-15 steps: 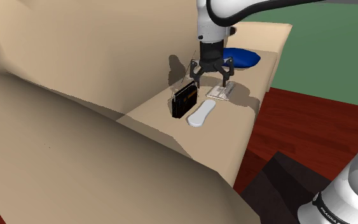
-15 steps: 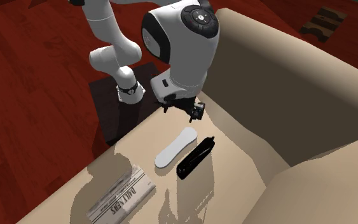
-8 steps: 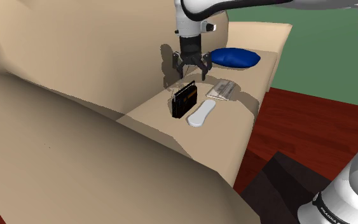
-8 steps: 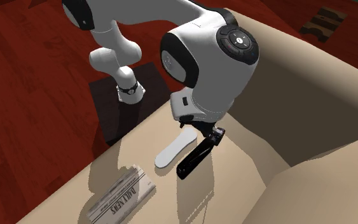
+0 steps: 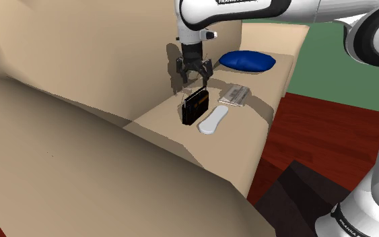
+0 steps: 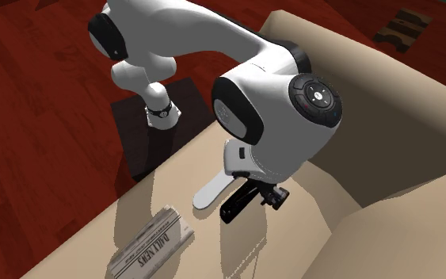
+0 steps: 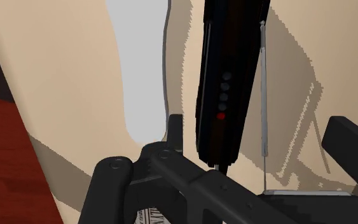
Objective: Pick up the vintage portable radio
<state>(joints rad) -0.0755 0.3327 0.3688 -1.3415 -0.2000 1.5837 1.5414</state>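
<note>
- A white robot arm [image 5: 248, 9] with dark joints reaches over a beige sofa [image 5: 80, 60], and its black jaws point down at the seat cushion.
- The jaws stand wide open and hold nothing. In the wrist view the two black fingers [image 7: 350, 149] are well apart.
- A slim black box-shaped portable radio [image 5: 196, 106] stands upright on the seat directly below the jaws. It does not touch them.
- In the wrist view the radio's [image 7: 229, 70] near end lies between the open fingers, closer to one of them. A row of small round buttons runs down its top edge, the nearest one red.
- A thin grey rod [image 7: 263, 95] runs along the radio on the side of the farther finger.
- A flat white elongated object [image 5: 213, 121] with rounded ends lies just beside the radio, to one side of the jaws.
- A folded grey newspaper [image 5: 235, 94] lies near the jaws, beyond the white object.
- A dark blue cushion [image 5: 248, 60] rests on the seat, well apart from the jaws.
</note>
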